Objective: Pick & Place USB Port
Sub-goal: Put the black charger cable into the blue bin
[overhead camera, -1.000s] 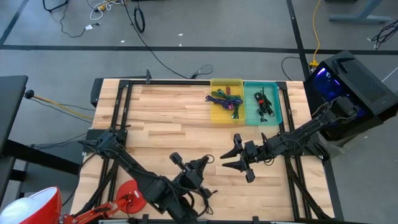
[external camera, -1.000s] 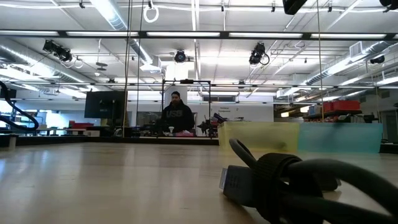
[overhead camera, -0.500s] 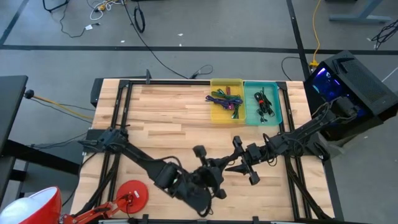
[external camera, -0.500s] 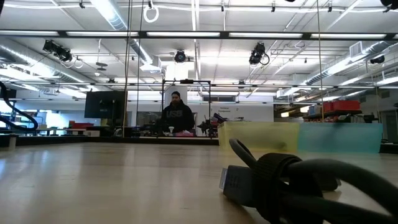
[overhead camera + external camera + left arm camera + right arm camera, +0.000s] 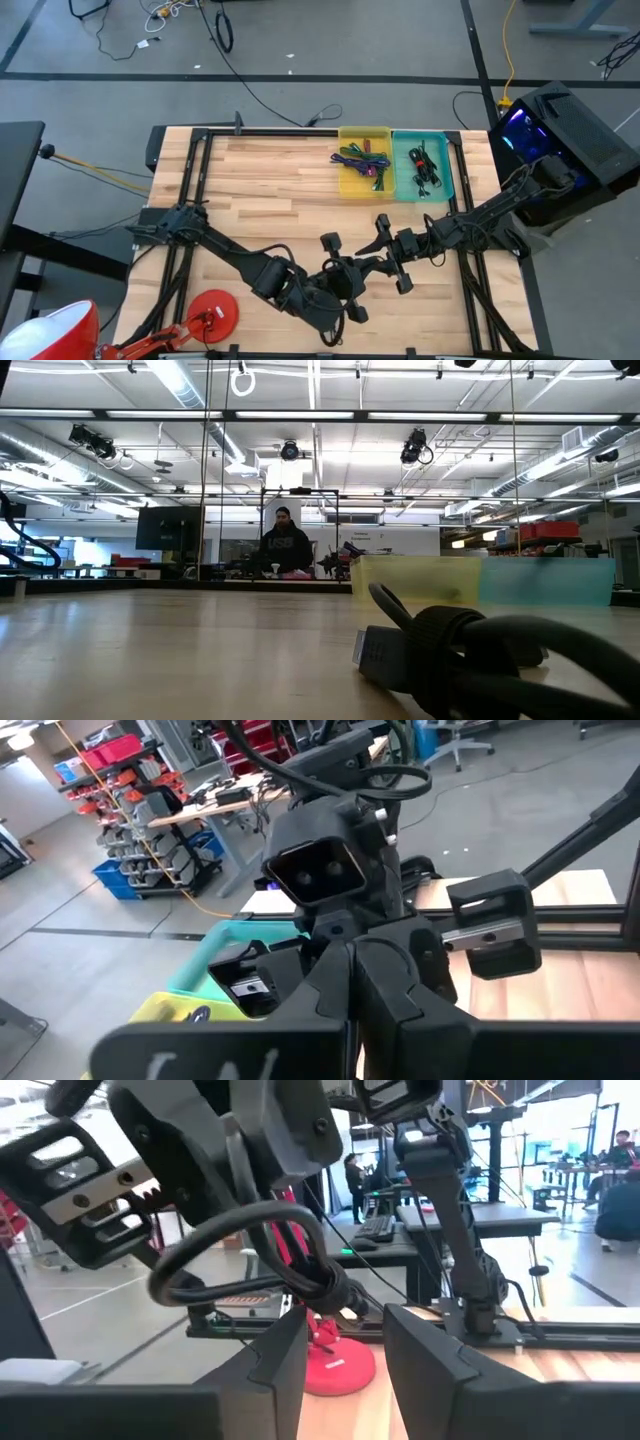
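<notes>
USB cable (image 5: 270,1270) lies coiled on the worktop; my clenched left tool (image 5: 345,275) hangs empty above the worktop (image 5: 270,190), just in front of my right tool (image 5: 385,252), whose fingers (image 5: 425,1350) stand apart

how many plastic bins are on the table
2. A yellow bin and a teal bin sit side by side, touching, at the table's far edge; each holds cables. None appear hidden.

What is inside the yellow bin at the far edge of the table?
The yellow bin holds a tangle of cables, purple and green among them. Whether anything lies beneath that tangle cannot be seen. The teal bin beside it holds its own dark cables.
</notes>
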Action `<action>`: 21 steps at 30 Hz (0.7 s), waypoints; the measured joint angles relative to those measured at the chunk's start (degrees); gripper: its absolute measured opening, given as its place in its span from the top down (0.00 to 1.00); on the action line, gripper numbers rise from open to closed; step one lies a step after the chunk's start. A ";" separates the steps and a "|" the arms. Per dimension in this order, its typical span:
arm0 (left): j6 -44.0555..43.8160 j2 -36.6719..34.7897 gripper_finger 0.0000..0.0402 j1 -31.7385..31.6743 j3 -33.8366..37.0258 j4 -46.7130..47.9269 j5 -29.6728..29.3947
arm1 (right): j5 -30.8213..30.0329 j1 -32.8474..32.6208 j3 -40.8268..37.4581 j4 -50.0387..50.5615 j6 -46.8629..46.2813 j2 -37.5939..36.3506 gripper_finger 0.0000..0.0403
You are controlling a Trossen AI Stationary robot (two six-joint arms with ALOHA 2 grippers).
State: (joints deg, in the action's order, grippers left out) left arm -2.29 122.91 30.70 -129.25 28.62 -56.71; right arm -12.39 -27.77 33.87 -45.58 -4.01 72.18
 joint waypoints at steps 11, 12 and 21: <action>-2.93 0.00 0.98 -1.47 0.33 1.47 4.05 | -0.29 -0.23 0.00 -1.19 2.72 -0.02 0.67; -3.19 0.00 0.98 -1.69 0.33 1.46 4.68 | -1.16 -0.28 0.00 -1.21 3.24 -0.02 0.67; -2.82 0.00 0.92 -1.79 0.37 2.04 4.09 | -6.27 -0.26 0.03 -0.64 4.29 -0.05 0.96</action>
State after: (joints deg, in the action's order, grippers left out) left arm -5.11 122.91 28.91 -128.88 30.66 -52.62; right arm -18.66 -28.03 33.90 -46.22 0.28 72.13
